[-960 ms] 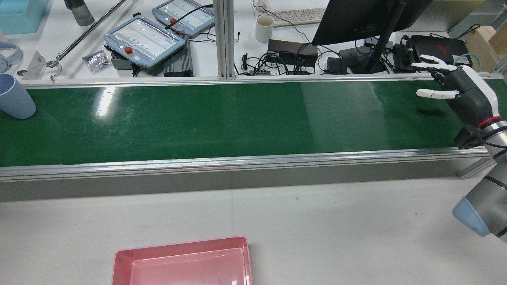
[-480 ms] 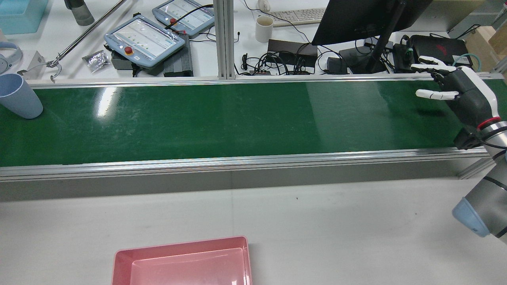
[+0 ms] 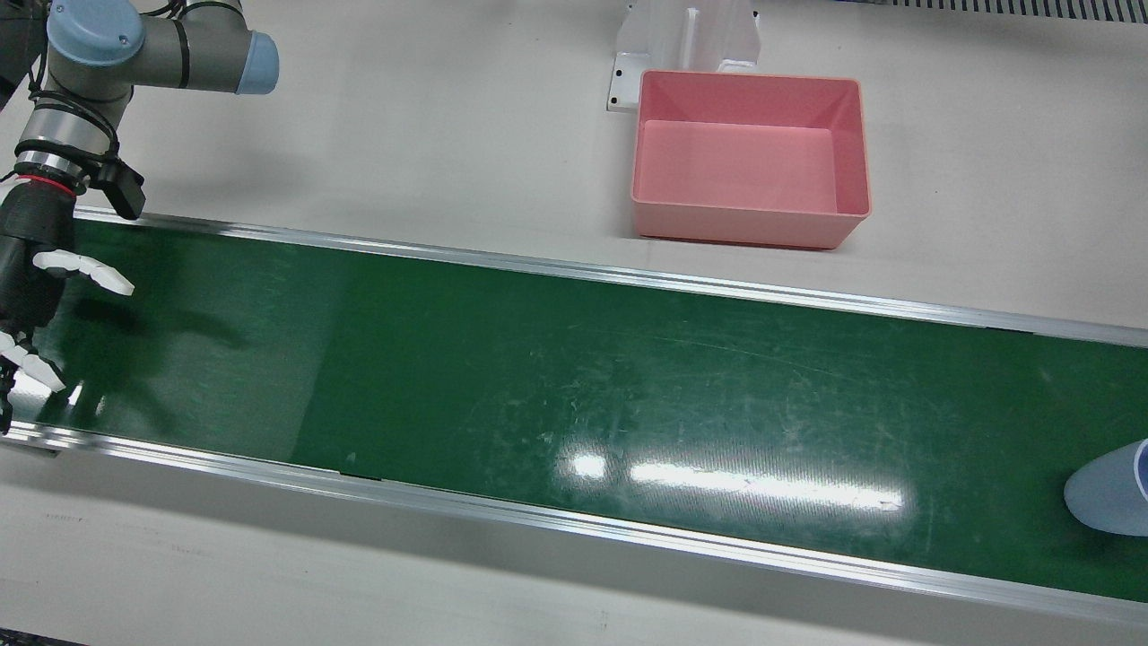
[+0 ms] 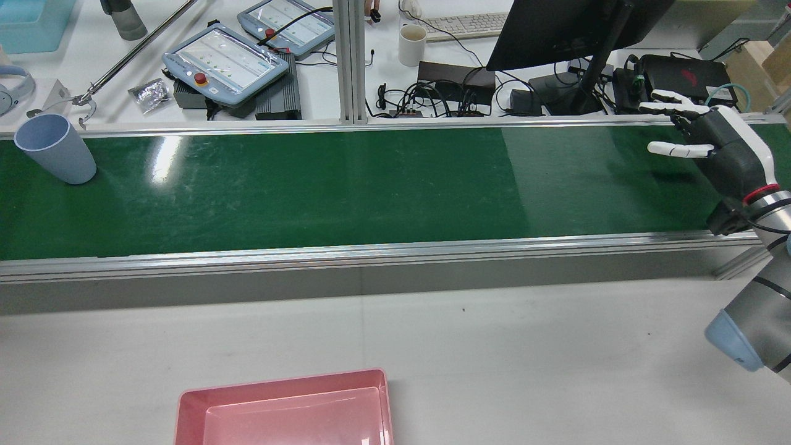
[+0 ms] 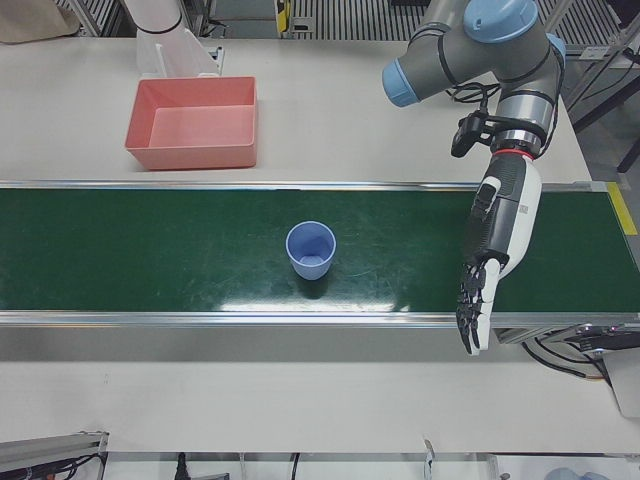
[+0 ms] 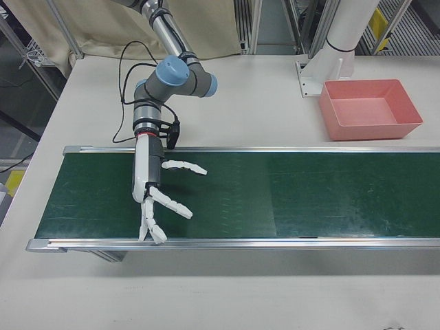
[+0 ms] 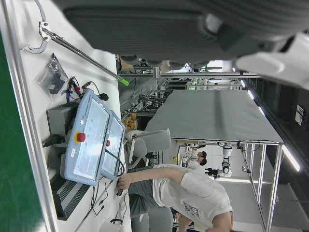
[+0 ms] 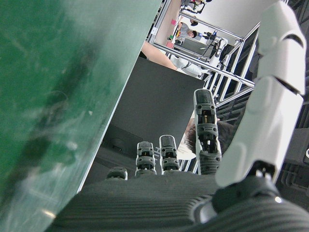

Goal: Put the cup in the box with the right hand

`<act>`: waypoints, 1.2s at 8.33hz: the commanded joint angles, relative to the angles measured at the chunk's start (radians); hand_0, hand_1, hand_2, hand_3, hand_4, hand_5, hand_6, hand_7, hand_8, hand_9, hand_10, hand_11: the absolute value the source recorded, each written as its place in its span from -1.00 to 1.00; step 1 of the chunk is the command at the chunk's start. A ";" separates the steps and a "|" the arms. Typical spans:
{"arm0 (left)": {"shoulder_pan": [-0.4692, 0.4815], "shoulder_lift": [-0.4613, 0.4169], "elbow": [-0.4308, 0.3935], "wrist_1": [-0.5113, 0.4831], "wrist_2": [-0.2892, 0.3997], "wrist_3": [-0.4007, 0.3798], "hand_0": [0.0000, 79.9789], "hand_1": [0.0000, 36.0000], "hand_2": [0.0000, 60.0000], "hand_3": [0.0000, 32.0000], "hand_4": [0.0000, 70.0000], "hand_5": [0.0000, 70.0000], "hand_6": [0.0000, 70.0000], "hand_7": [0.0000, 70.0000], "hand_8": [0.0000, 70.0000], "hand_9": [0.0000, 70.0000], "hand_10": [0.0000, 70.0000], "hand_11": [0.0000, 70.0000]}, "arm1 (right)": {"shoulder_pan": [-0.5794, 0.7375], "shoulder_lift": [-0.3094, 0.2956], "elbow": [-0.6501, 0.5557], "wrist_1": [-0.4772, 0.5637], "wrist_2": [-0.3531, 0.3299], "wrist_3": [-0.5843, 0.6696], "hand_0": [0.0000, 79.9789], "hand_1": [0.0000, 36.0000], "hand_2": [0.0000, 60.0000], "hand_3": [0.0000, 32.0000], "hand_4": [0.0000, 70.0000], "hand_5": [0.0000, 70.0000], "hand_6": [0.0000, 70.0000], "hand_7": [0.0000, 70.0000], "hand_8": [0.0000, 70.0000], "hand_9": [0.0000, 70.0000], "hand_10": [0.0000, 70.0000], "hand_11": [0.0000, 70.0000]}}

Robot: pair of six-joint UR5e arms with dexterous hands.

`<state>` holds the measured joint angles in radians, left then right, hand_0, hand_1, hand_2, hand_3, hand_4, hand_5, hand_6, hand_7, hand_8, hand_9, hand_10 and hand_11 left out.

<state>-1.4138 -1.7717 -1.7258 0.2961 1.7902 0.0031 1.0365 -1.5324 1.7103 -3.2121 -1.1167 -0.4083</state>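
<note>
A long green conveyor belt (image 4: 371, 179) runs across a white desk (image 4: 525, 334). A pale blue cup (image 4: 55, 148) stands upright on the belt with its mouth facing up. In the rear view it sits at the far left end of the belt, close to the far rail.

The right robot hand (image 4: 717, 145) hovers over the opposite end of the belt, well apart from the cup. It is released: its white-tipped fingers are spread, the thumb sticks out to the side, and it holds nothing. In the right-front view the fingers point down toward the belt's near edge.

The left robot hand (image 5: 490, 250) shows in the left-front view, hanging over the belt beside the cup but not touching it. Its fingers are stretched out straight, pointing at the near rail, and it also holds nothing.

A pink box (image 3: 752, 233) sits on the desk on the robot's side of the belt, just beside the rail and apart from both hands. Its open top faces up.

Beyond the belt, on the operators' side, lie two teach pendants (image 4: 225, 62), a white mug (image 4: 412, 44), a keyboard (image 4: 469, 23) and a dark monitor (image 4: 556, 28) with tangled cables. The left hand view shows a person (image 7: 188, 191) leaning over that side.
</note>
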 commanded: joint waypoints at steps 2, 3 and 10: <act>-0.001 0.000 0.000 0.000 0.000 0.000 -1.00 -1.00 -1.00 -1.00 -1.00 -1.00 -1.00 -1.00 -1.00 -1.00 -1.00 -1.00 | 0.005 0.000 -0.001 0.000 0.000 -0.001 0.22 -0.24 -0.42 -0.65 -0.23 -0.86 -0.87 -0.32 -0.75 -0.65 -0.99 -0.96; 0.001 0.000 0.000 0.000 0.000 0.000 -1.00 -1.00 -1.00 -1.00 -1.00 -1.00 -1.00 -1.00 -1.00 -1.00 -1.00 -1.00 | 0.005 0.000 -0.001 0.000 0.000 -0.001 0.21 -0.39 -0.59 -0.57 -0.17 -0.88 -0.88 -0.31 -0.75 -0.65 -1.00 -0.98; 0.001 0.000 0.000 0.000 0.000 0.000 -1.00 -1.00 -1.00 -1.00 -1.00 -1.00 -1.00 -1.00 -1.00 -1.00 -1.00 -1.00 | -0.004 0.002 -0.006 -0.006 0.000 -0.004 0.19 -0.62 -0.88 -0.51 -0.07 -0.91 -0.89 -0.32 -0.77 -0.66 -1.00 -1.00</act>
<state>-1.4138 -1.7717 -1.7257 0.2947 1.7902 0.0030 1.0405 -1.5320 1.7090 -3.2168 -1.1167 -0.4117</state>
